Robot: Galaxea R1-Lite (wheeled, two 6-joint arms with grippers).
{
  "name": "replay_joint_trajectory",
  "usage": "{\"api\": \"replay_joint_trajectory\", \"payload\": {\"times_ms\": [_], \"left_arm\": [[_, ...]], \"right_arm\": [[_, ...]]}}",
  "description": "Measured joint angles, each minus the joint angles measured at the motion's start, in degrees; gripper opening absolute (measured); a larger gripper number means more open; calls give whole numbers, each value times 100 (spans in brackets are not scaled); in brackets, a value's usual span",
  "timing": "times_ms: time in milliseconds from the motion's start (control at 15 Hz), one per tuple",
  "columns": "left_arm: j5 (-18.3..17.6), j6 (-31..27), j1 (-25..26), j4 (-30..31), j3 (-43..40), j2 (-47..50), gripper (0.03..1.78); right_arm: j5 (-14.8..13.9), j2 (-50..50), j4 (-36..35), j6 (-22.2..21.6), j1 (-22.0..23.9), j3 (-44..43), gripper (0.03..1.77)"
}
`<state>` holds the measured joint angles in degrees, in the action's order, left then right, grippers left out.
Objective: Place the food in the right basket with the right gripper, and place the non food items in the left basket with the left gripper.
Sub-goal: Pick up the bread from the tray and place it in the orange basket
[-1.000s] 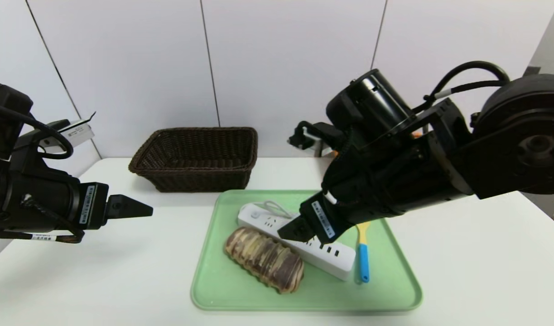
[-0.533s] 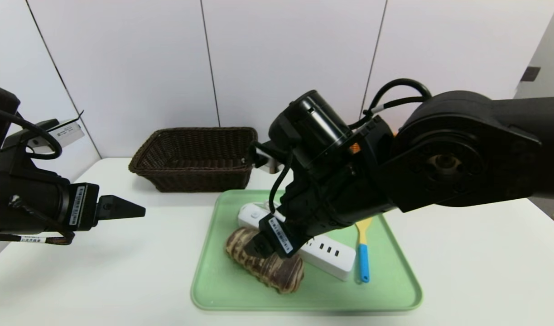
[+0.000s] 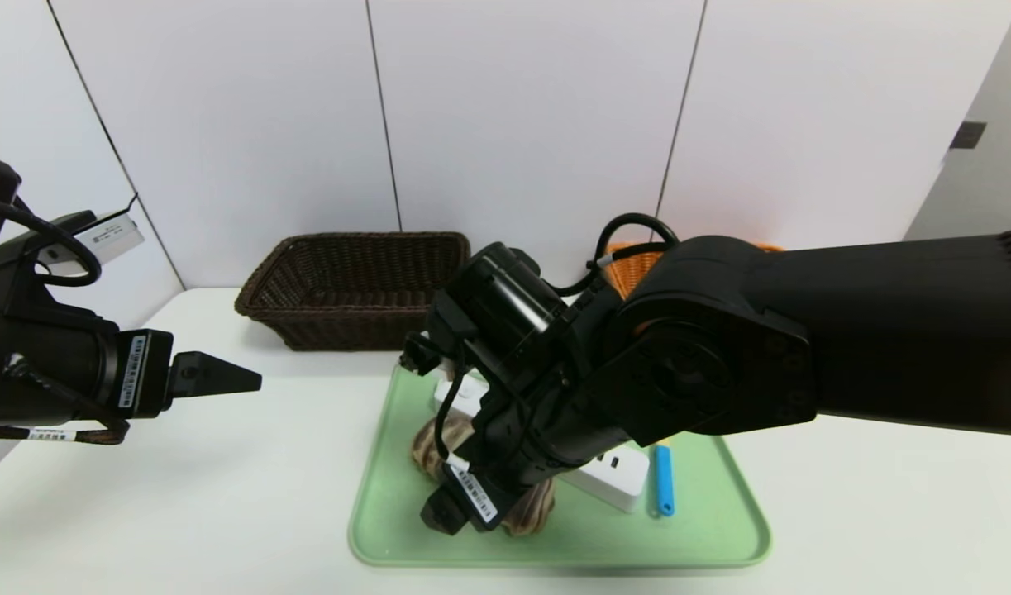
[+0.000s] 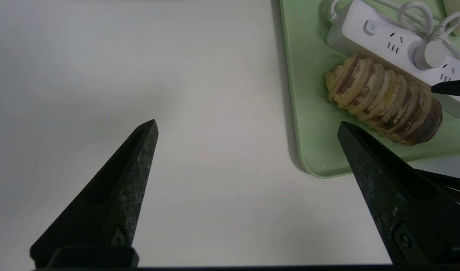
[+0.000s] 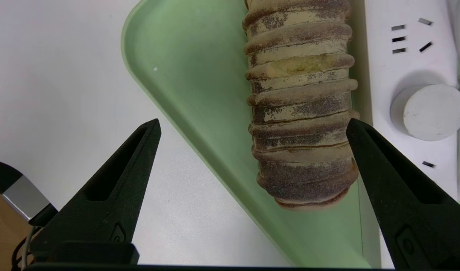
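The food, a ridged brown and cream loaf (image 5: 299,101), lies on the green tray (image 3: 389,529) beside the white power strip (image 5: 406,56). My right gripper (image 5: 252,121) is open and hangs low over the loaf's near end. One finger sits between loaf and strip, the other over the table outside the tray. In the head view my right arm hides most of the loaf (image 3: 426,450). The spoon's blue handle (image 3: 662,479) shows past the strip (image 3: 617,483). My left gripper (image 4: 248,122) is open and empty over bare table, left of the tray. A white rounded block (image 4: 457,15) lies by the cord.
The dark brown left basket (image 3: 356,289) stands behind the tray at the back. Only a strip of the orange right basket (image 3: 629,264) shows behind my right arm. The white wall runs close behind both baskets.
My right arm has swung left and down across the tray, from above the power strip to the loaf's near end. My left gripper has drawn back slightly.
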<state>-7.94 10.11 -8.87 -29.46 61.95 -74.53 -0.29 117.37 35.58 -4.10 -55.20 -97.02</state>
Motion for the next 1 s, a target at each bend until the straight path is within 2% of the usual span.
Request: {"api": "replay_joint_trajectory", "payload": {"times_ms": [1000], "left_arm": [[-24, 6, 0, 20, -10, 15, 169]], "right_arm": [[18, 269, 44, 16, 90, -132, 170]]}}
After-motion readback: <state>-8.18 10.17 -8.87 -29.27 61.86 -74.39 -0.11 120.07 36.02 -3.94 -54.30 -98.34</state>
